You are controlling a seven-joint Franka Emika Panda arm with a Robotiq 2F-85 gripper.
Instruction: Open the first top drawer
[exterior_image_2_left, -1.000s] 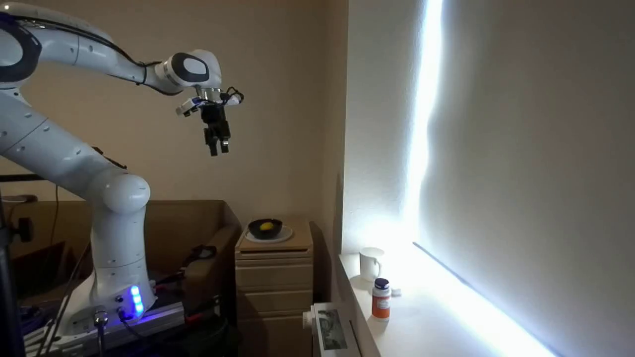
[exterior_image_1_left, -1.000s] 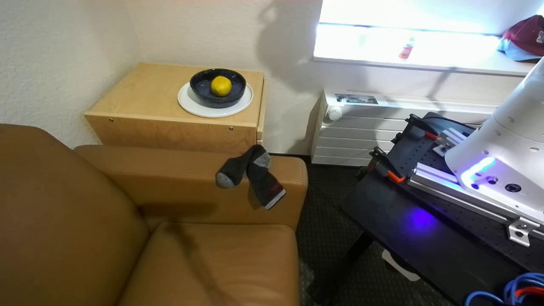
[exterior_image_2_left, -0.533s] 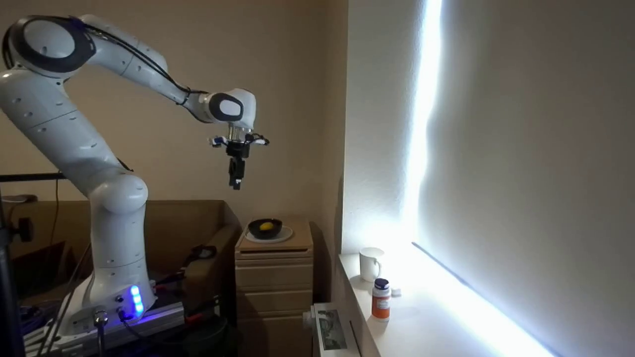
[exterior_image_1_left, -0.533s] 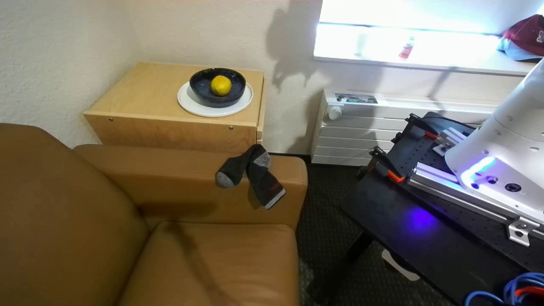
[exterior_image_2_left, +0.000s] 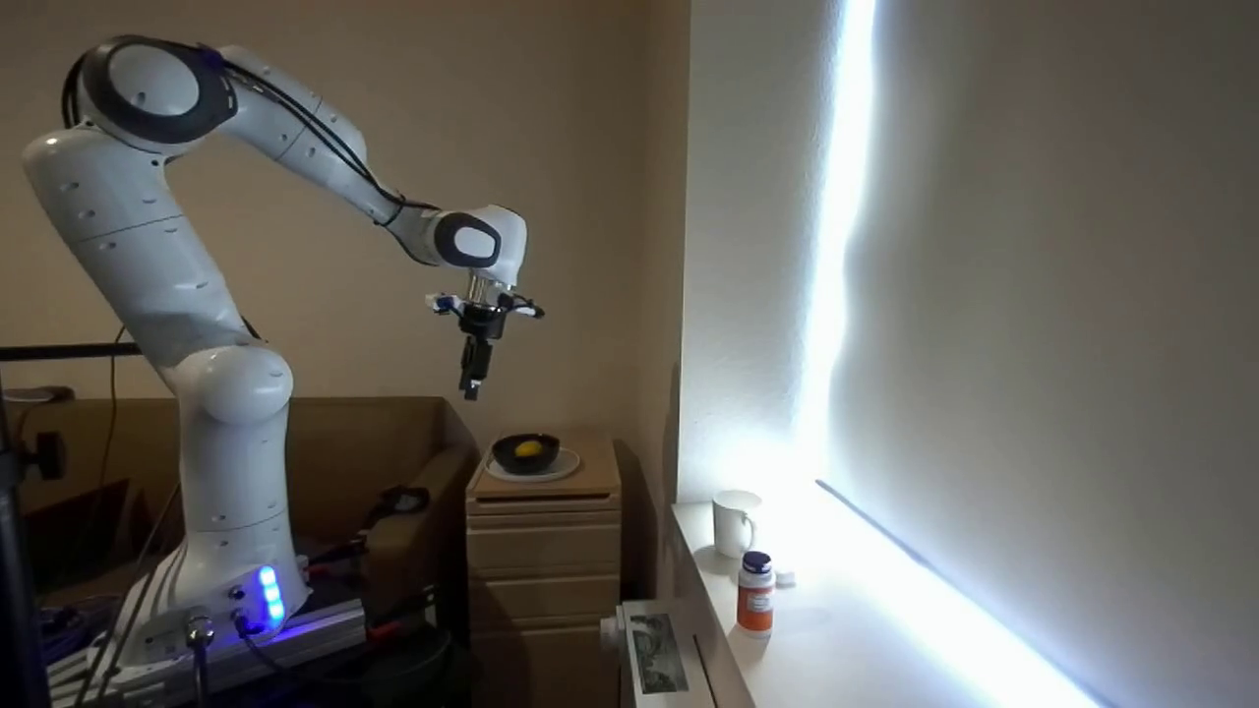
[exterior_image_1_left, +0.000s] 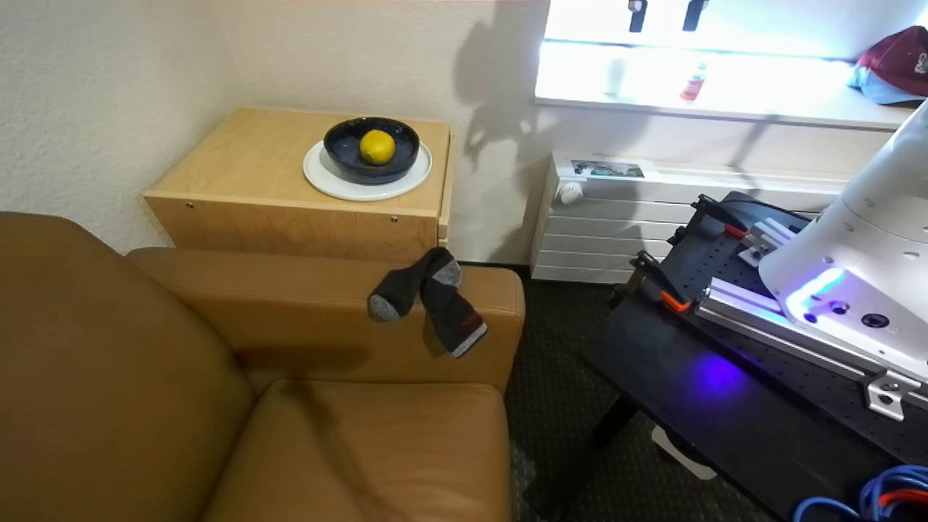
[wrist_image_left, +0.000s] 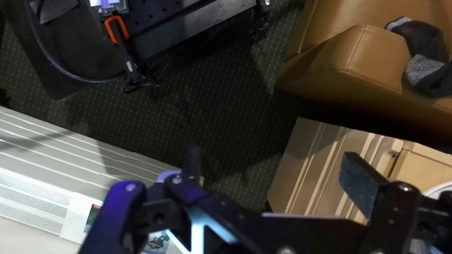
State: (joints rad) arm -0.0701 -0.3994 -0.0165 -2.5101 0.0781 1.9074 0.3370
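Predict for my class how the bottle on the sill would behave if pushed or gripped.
Pushed near its cap, the bottle might tip, as it stands taller than wide. Once over, it would probably roll, since its body looks round. It likely feels stiff: its sides look straight.

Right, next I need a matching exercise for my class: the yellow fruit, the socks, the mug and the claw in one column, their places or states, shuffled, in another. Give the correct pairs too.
Column one
1. Yellow fruit
2. Socks
3. Mug
4. Claw

Column two
A. On the window sill
B. Open, in mid-air
C. Draped over the sofa arm
D. Inside the dark bowl

Pairs: 1-D; 2-C; 3-A; 4-B
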